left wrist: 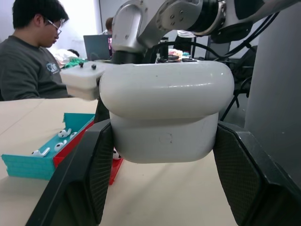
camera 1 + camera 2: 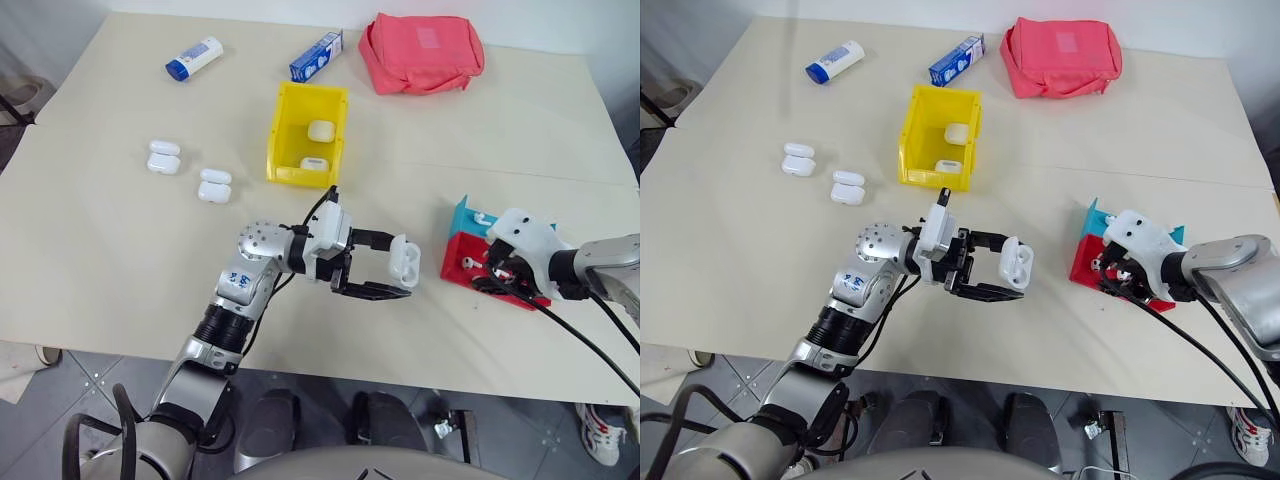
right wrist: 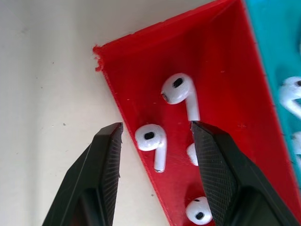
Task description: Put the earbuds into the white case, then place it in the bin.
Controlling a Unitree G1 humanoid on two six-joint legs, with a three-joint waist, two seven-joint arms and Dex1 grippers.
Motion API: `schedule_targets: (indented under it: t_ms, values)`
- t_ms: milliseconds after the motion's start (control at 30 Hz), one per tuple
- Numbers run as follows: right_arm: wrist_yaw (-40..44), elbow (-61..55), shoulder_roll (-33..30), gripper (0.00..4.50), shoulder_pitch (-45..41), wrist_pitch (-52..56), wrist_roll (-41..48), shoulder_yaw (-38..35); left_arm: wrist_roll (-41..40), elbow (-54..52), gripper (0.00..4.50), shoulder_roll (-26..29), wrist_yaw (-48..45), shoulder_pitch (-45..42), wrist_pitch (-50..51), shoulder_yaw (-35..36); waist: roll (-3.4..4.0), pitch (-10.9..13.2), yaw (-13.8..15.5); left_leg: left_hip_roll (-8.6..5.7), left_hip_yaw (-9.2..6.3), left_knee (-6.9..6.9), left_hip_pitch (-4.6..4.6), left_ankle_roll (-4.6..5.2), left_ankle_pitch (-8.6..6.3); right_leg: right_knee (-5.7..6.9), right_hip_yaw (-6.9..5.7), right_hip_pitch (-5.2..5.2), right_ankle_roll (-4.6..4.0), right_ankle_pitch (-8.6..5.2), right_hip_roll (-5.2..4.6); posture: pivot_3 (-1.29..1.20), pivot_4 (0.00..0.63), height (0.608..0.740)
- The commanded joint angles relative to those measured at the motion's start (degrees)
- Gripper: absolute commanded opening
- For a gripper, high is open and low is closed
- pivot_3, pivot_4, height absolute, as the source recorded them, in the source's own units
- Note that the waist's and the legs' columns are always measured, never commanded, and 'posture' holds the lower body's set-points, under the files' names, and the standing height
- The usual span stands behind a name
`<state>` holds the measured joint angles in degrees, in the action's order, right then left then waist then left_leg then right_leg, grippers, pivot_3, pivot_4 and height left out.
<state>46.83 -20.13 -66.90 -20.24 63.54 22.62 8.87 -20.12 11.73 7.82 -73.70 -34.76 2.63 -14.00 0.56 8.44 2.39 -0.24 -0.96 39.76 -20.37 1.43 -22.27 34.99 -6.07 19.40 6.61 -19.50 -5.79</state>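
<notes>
Over on the left of the bench point(image 2: 120, 260), two spare cases point(image 2: 164, 157) are sitting untouched, and the yellow bin point(image 2: 282, 140) behind them is already holding two more. In the middle, the left tool point(image 2: 392, 272) is clamping the white case point(image 2: 404, 259) tight, lid flipped up and opening turned toward the right arm, probably so it's an easy target. On the right, the right tool point(image 3: 157, 136) is hanging about half open over the red tray point(image 3: 221, 61), fingers straddling one of the earbuds point(image 3: 151, 137), not gripping anything yet; looks like it's lining up a pick.
</notes>
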Motion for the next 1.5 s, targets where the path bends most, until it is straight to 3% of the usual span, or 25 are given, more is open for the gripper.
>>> schedule_targets:
  t_ms: [33,533,667,1500]
  values:
    - [0.67,0.14,0.04,2.37,-1.33,-0.58,-1.07,0.1,-1.34,-2.48,2.8,0.05,-0.45,-0.24,-0.3,-0.06,0.0,0.0,-0.06,0.0,0.0,0.0,0.0,0.0,0.0,0.0,0.0,0.0,0.0,0.0,-0.01,0.0,0.15,0.74]
    - [1.28,-1.9,0.02,2.37,-1.46,0.93,-0.38,-0.9,-0.68,-1.62,2.8,0.27,0.9,-0.78,-0.63,0.25,0.0,0.0,-0.86,0.01,-0.02,-0.02,0.0,0.0,0.0,0.01,-0.02,0.01,0.0,0.0,-0.01,0.0,0.15,0.74]
    - [1.02,-2.12,0.25,1.18,-1.46,1.03,-0.39,-1.0,-0.62,-1.61,2.8,0.3,1.02,-0.85,-0.68,0.2,0.0,0.0,-0.85,0.01,-0.02,-0.02,-0.01,0.0,0.0,0.01,-0.02,0.01,0.0,0.0,-0.03,0.0,0.15,0.74]
    - [1.04,-0.26,0.87,1.18,-0.5,-1.1,-2.64,1.5,-0.43,-1.85,2.8,0.61,1.57,-0.84,-0.61,-0.19,0.0,0.0,-0.85,0.0,-0.02,-0.02,-0.01,0.0,0.0,0.0,-0.02,0.01,0.0,0.0,-0.03,0.0,0.15,0.74]
